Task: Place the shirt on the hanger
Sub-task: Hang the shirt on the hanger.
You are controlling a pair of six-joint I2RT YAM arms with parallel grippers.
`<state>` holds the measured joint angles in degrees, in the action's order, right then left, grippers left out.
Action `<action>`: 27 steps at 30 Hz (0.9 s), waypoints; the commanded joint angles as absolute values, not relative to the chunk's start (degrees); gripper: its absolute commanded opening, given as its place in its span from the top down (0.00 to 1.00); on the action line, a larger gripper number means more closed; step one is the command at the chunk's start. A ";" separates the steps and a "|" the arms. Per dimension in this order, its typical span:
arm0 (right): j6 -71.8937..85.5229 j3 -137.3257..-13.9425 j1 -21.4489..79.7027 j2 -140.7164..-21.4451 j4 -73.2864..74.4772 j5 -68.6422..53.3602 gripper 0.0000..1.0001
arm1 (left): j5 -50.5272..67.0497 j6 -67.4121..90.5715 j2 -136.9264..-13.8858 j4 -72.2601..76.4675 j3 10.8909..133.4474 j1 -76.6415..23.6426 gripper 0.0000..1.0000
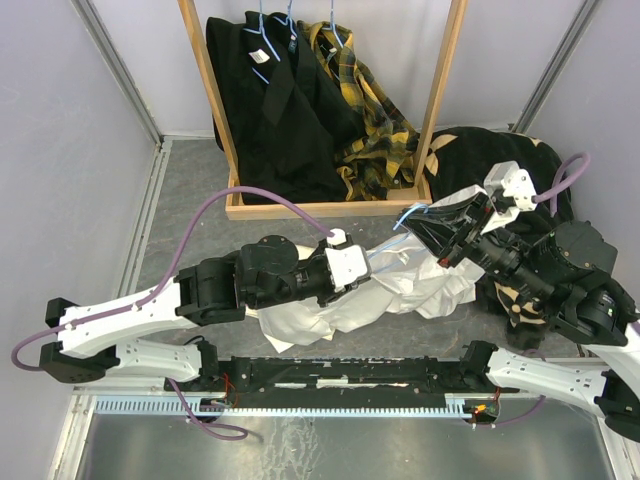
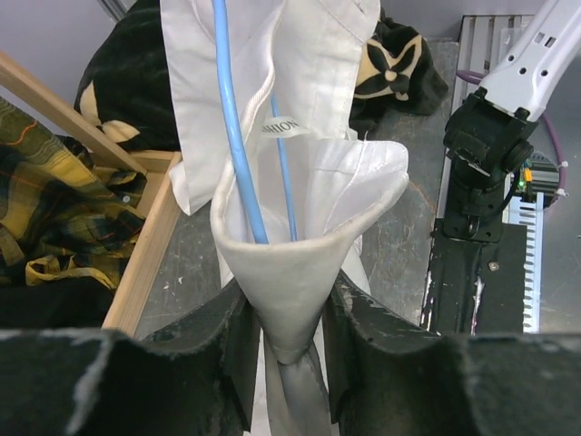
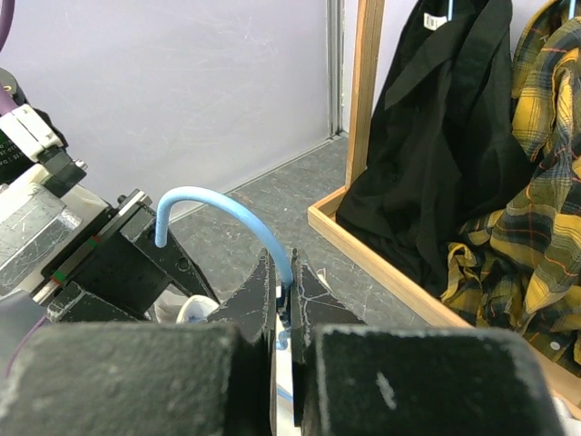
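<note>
Shirt (image 2: 300, 263) is thin, limp, slippery; left hand (image 2: 290, 318) seemingly pinches its collar fold, right hand (image 3: 286, 291) clamps hanger (image 3: 231, 207) neck.

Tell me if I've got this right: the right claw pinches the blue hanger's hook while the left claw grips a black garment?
Not quite, the garment is wrong. The left gripper grips the white shirt, as the left wrist view shows. The right gripper does pinch the blue hanger by its hook.

Shirt (image 2: 313, 82) white, hanger (image 2: 237, 136) light-blue, both just ahead of left gripper (image 2: 289, 350). Left of it: yellow-black plaid garment (image 2: 54, 200). Ahead-right: black-cream floral cloth (image 2: 395, 64).
</note>
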<state>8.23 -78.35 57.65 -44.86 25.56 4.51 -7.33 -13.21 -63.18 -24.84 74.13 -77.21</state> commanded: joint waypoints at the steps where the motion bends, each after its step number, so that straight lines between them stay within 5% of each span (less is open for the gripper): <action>1: 10.14 -77.54 57.72 -44.99 19.72 4.14 1.00 | -7.83 -15.57 -63.26 -19.95 76.73 -77.08 0.65; 7: 11.23 -76.47 57.74 -45.09 18.48 4.03 1.00 | -9.17 -15.46 -63.22 -19.54 76.56 -77.13 0.83; 9: 11.18 -76.46 57.73 -45.09 18.78 4.59 1.00 | -9.58 -15.09 -62.90 -19.81 76.28 -77.11 0.95; 12: 10.65 -76.91 57.73 -44.84 20.07 5.79 0.99 | -10.53 -14.19 -61.35 -20.46 75.26 -77.08 0.97; 19: 5.32 -80.12 57.68 -44.12 27.67 0.57 0.57 | -12.37 -11.14 -56.77 -24.57 73.60 -77.10 0.97; 27: 2.99 -84.72 57.71 -45.19 46.07 10.48 0.44 | -13.09 -8.86 -53.13 -27.39 71.11 -77.11 0.97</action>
<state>5.02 -81.41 57.65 -44.84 36.42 4.58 -12.01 -11.79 -54.61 -28.29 71.11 -76.90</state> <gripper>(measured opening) 0.537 0.101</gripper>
